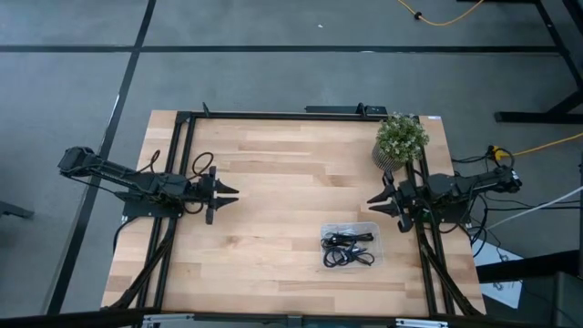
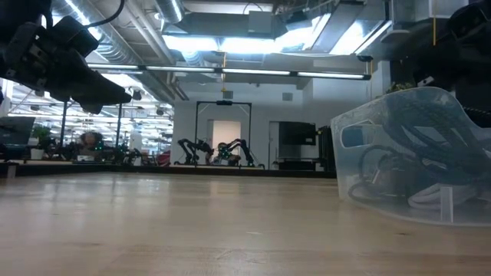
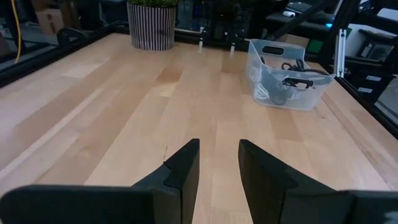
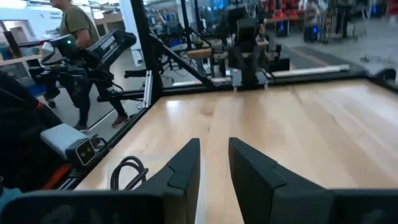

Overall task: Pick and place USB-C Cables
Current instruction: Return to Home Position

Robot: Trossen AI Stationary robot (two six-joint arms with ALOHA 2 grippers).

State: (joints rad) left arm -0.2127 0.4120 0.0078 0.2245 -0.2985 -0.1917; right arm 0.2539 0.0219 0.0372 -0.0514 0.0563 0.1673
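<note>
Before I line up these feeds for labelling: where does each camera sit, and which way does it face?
High: above the table, looking straight down; shows left pincer, right pincer.
Low: at tabletop height, looking level across it; left arm top-left.
Left wrist: on the left arm, facing the clear bin; own fingers show.
Right wrist: on the right arm, facing across the table; own fingers show.
Shared: high, low, left wrist show the bin.
</note>
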